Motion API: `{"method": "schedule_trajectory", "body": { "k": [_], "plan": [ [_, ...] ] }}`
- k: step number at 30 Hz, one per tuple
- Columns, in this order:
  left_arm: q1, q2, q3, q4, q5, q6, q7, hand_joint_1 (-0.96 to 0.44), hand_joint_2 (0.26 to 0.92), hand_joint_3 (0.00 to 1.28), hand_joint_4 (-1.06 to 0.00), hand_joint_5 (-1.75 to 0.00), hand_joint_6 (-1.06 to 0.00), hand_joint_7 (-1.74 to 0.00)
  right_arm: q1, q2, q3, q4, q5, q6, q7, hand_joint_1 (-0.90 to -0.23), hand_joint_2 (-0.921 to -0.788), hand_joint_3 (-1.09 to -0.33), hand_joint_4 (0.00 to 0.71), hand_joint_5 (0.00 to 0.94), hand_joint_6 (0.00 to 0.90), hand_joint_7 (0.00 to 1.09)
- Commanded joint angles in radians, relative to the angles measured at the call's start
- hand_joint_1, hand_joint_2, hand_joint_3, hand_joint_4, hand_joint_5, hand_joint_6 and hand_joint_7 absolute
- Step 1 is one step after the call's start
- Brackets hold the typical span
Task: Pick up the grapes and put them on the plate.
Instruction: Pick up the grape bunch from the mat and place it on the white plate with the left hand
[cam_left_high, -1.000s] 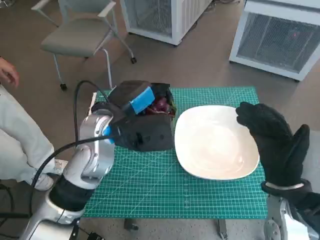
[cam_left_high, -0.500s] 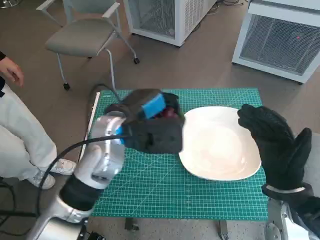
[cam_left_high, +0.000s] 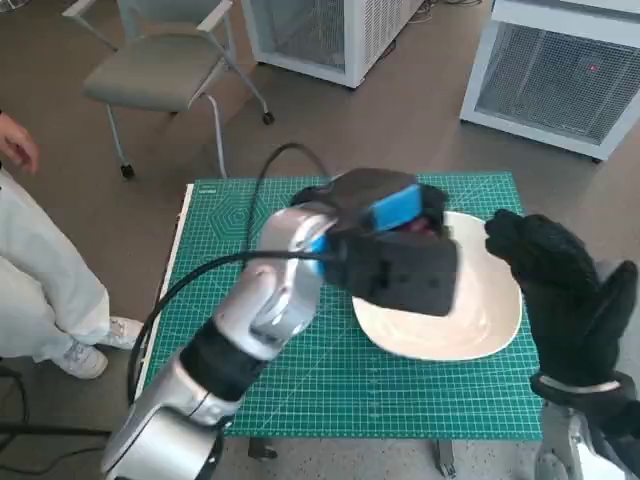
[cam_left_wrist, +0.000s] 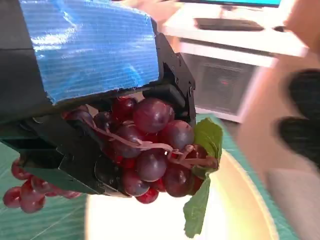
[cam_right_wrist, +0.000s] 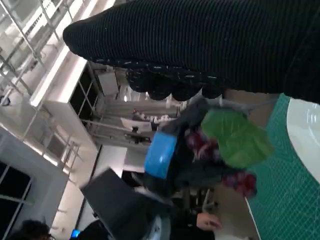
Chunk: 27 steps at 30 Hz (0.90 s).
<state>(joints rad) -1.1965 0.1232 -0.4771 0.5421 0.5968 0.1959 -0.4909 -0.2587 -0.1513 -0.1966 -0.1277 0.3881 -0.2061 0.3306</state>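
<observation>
**Operator:** What is on your list, left to right?

**Recorder:** At your far left, a person (cam_left_high: 25, 255) in pale trousers beside the table. Next, a grey chair with a metal frame (cam_left_high: 160, 70) on the floor beyond the table's far left corner. Then the green gridded cutting mat (cam_left_high: 250, 215) covering the small table.

**Operator:** And the left hand?

**Recorder:** Your black left hand with blue tape over its back (cam_left_high: 395, 245) reaches across the mat and hangs over the near-left part of the white oval plate (cam_left_high: 480, 325). Its fingers (cam_left_wrist: 172, 85) are closed round the bunch of dark red grapes with a green leaf (cam_left_wrist: 150, 155). In the left wrist view the bunch is in the hand's grip above the plate (cam_left_wrist: 240, 210), leaf drooping, a few loose grapes trailing off to one side. The grapes do not touch the plate.

**Operator:** The right hand?

**Recorder:** Your right hand in the black knitted glove (cam_left_high: 570, 300) stands at the plate's right edge, fingers apart and upright, nothing in it. Behind, on the floor, two white cabinets with grilles (cam_left_high: 560, 75).
</observation>
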Motion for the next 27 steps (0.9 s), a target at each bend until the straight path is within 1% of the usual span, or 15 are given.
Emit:
{"method": "schedule_trajectory", "body": {
  "k": [1,11,16,18,21,27],
  "plan": [
    [-0.063,-0.040,-0.011,0.096,-0.014,-0.054,0.014,0.00,0.912,0.04,-0.74,-1.20,-0.67,-1.03,0.035,-0.002,-0.011,-0.013,-0.001,0.010,-0.015,-0.389,-0.921,-0.633,0.420,0.721,0.183,0.99],
    [-0.112,-0.091,-0.005,0.217,-0.028,-0.106,0.018,0.00,0.906,0.05,-0.77,-1.07,-0.64,-1.16,0.051,0.003,-0.015,-0.028,-0.010,0.005,-0.030,-0.394,-0.921,-0.626,0.412,0.709,0.182,0.99],
    [-0.120,-0.103,-0.003,0.262,-0.030,-0.120,0.025,0.00,0.907,0.05,-0.77,-1.05,-0.64,-1.18,0.058,0.004,-0.015,-0.035,-0.013,0.005,-0.038,-0.393,-0.921,-0.624,0.409,0.704,0.179,0.99],
    [-0.122,-0.107,-0.003,0.277,-0.030,-0.123,0.027,0.00,0.906,0.05,-0.77,-1.07,-0.65,-1.17,0.059,0.004,-0.015,-0.036,-0.016,0.004,-0.043,-0.393,-0.921,-0.623,0.409,0.703,0.178,0.99],
    [-0.124,-0.113,-0.005,0.300,-0.030,-0.126,0.031,0.00,0.903,0.05,-0.76,-1.13,-0.67,-1.09,0.061,0.005,-0.014,-0.036,-0.019,0.003,-0.049,-0.393,-0.921,-0.623,0.409,0.702,0.178,0.99],
    [-0.133,-0.127,-0.008,0.349,-0.026,-0.132,0.048,0.00,0.881,0.07,-0.72,-1.27,-0.78,-0.87,0.065,0.007,-0.014,-0.035,-0.018,-0.001,-0.049,-0.394,-0.921,-0.623,0.409,0.701,0.177,0.99]
  ]
}}
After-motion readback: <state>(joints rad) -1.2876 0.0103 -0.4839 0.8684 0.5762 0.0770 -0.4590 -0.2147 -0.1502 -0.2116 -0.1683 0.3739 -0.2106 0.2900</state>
